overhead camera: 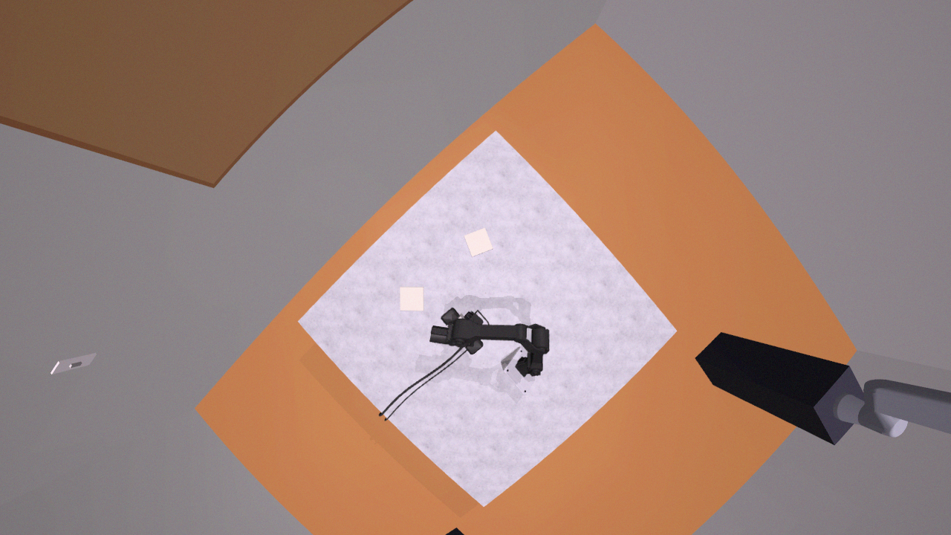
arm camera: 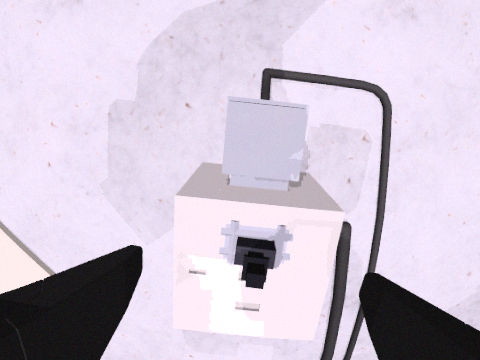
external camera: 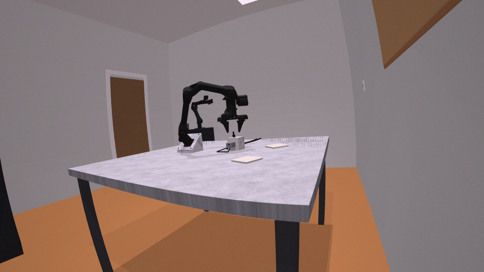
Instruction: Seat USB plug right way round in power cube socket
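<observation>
The white power cube (external camera: pixel 239 143) (arm camera: pixel 210 225) stands on the table. The black USB plug (external camera: pixel 233 134) (arm camera: pixel 255 252) stands up out of the socket on its top face, with its body above the metal surround. How deep it sits and which way round it is cannot be told. My gripper (external camera: pixel 233 131) (arm camera: pixel 254 272) points down above the cube, open and empty, with one finger on either side of the plug and the tips a little above it. In the top view the arm (overhead camera: pixel 498 331) covers the cube.
A grey block-shaped plug (external camera: pixel 230 145) (arm camera: pixel 265 140) is on the cube's side, with a black cable (arm camera: pixel 385 150) looping round the cube. Two thin cream tiles (overhead camera: pixel 411 299) (overhead camera: pixel 478 241) lie on the table (overhead camera: pixel 492 452). Cables (overhead camera: pixel 418 386) run to the table edge.
</observation>
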Motion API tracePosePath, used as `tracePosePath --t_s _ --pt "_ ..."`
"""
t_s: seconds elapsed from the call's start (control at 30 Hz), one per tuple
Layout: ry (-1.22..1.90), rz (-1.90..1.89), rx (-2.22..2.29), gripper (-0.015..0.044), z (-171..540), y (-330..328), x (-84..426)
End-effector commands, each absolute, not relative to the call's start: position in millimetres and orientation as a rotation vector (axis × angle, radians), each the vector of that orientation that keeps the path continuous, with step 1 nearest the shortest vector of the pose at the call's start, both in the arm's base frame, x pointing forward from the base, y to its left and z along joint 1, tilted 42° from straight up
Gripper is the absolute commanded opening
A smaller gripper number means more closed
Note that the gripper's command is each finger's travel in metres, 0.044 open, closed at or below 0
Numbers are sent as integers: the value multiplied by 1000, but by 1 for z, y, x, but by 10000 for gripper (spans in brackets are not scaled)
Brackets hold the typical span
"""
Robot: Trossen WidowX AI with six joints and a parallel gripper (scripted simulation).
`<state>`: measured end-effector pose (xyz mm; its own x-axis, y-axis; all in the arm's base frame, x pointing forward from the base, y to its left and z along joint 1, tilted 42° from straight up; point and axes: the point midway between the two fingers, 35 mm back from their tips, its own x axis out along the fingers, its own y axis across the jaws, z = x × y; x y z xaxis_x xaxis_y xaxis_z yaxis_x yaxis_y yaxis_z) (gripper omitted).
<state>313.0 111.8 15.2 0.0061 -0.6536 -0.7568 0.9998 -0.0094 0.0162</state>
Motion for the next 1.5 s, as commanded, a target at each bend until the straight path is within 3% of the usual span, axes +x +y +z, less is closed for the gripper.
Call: tracePosePath --t_s 0.0,0.37,0.47,1.47 --pt "655 -1466 687 309 15 112 313" --pt "655 -1466 687 20 15 112 313" --pt "655 -1466 687 0 15 112 313" --pt "655 -1466 686 0 22 118 313"
